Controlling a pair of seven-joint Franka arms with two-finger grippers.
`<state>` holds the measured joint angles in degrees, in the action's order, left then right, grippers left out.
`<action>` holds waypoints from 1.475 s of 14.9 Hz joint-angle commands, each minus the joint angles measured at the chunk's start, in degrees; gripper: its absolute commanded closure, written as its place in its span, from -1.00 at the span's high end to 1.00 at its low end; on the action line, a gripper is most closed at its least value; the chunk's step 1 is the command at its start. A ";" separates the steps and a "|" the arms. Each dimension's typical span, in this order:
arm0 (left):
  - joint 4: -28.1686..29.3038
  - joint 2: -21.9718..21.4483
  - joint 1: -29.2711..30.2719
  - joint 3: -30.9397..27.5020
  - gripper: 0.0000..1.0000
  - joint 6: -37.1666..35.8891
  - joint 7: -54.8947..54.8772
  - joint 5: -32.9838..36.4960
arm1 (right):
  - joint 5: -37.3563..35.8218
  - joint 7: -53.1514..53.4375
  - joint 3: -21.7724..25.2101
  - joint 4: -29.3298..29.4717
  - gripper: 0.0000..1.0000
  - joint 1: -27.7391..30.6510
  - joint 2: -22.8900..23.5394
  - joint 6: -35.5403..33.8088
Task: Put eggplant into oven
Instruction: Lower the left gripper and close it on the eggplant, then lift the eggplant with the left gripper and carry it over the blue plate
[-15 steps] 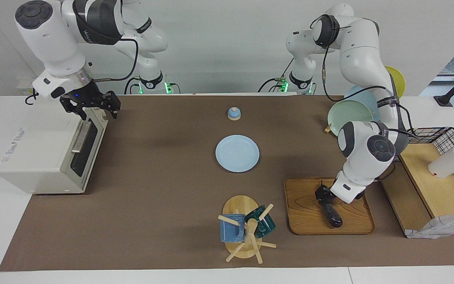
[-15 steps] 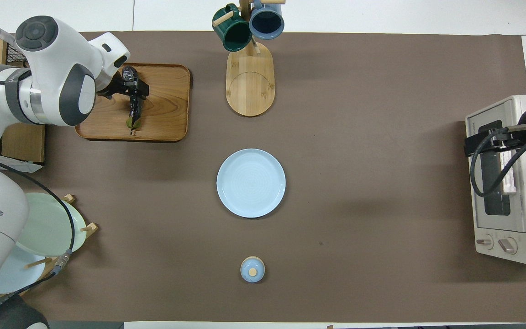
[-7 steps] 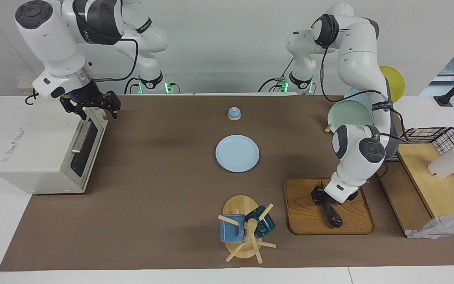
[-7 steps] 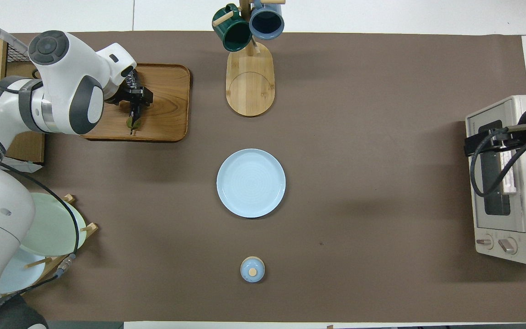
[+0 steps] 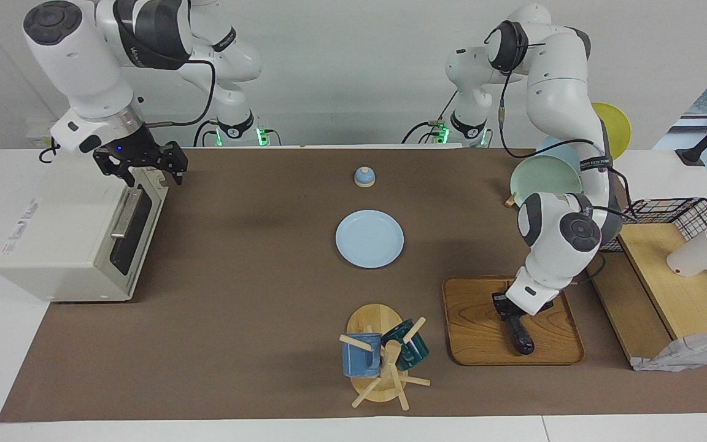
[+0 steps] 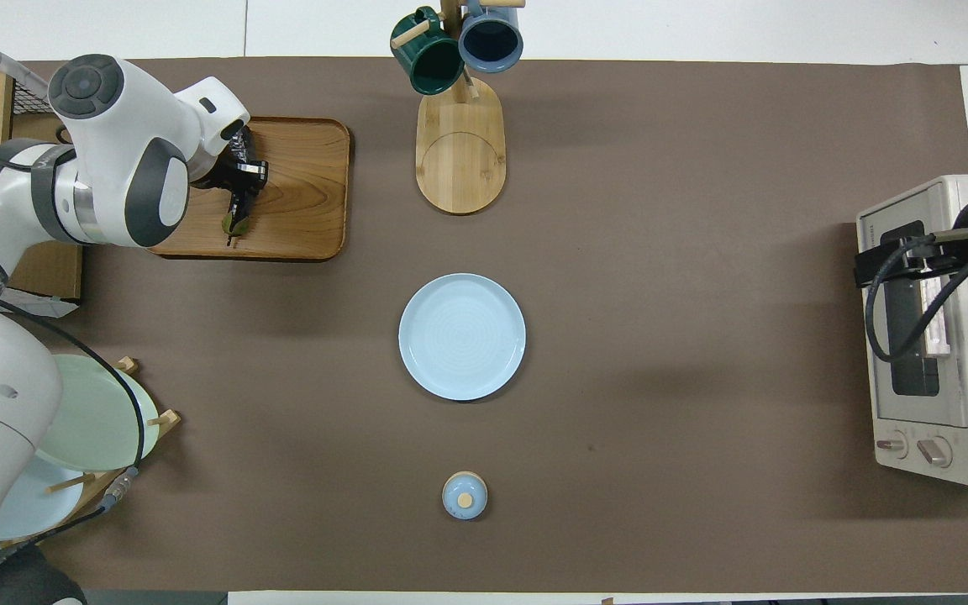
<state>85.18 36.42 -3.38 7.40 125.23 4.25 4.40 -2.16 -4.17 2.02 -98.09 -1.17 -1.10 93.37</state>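
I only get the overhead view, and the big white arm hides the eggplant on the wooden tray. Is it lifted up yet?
Observer: No. In the facing view the eggplant lies flat on the wooden tray, and the left gripper has its fingers shut on it.
Child: What is the other arm doing by the oven?
Observer: The right gripper hangs over the oven, with its fingers open.
Child: I count two plates in the rack. Right?
Observer: There is a third one, a yellow plate.
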 commanded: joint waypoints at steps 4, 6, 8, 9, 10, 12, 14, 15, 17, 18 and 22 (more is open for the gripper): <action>-1.77 -3.36 -0.49 -0.02 -1.00 -6.13 -0.38 -1.49 | 1.37 -0.84 0.36 -0.17 1.00 0.02 -0.40 -0.82; -1.68 -6.17 -0.93 0.07 -1.00 -8.85 -0.38 -3.34 | 1.37 -0.84 0.36 -0.17 1.00 0.11 -0.40 -0.82; -1.60 -9.25 -1.63 0.07 -1.00 -12.89 -0.21 -5.88 | 1.37 -1.02 0.36 -0.17 1.00 0.02 -0.40 -1.08; -1.60 -10.65 -2.07 0.07 -1.00 -15.08 0.05 -7.11 | 1.63 -0.93 -0.08 -0.35 1.00 -0.67 -0.83 -2.04; -1.51 -12.15 -2.86 0.07 -1.00 -16.85 0.84 -8.43 | 1.64 -0.84 -0.35 0.09 1.00 -0.94 -1.18 -1.71; -1.33 -14.17 -5.75 -0.02 -1.00 -19.23 4.87 -9.24 | 2.86 -1.19 -0.17 0.44 1.00 -0.86 -1.89 -1.44; -0.11 -15.84 -9.09 0.07 -1.00 -20.38 8.57 -9.32 | 3.22 -1.11 -0.09 0.53 1.00 -0.51 -2.06 -1.61; 0.59 -16.37 -10.50 0.15 -1.00 -20.47 10.41 -9.50 | 3.22 -1.11 0.09 0.79 1.00 -0.33 -2.07 -1.70; 1.48 -17.08 -14.36 0.16 -1.00 -20.91 14.28 -10.64 | 3.04 -1.02 0.44 1.41 1.00 0.20 -1.98 -2.31; 2.70 -17.78 -16.21 0.16 -1.00 -20.56 15.86 -10.64 | 3.04 -1.02 0.53 1.41 1.00 0.46 -2.15 -2.49; 13.57 -22.69 -23.50 0.07 -1.00 -14.87 21.92 -10.64 | 3.04 -0.93 0.53 0.97 1.00 1.16 -2.68 -2.14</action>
<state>89.02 19.40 -23.35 8.57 105.60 23.04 -5.19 -0.50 -4.17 2.72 -97.34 -1.02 -3.23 92.44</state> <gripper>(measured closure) 0.731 0.000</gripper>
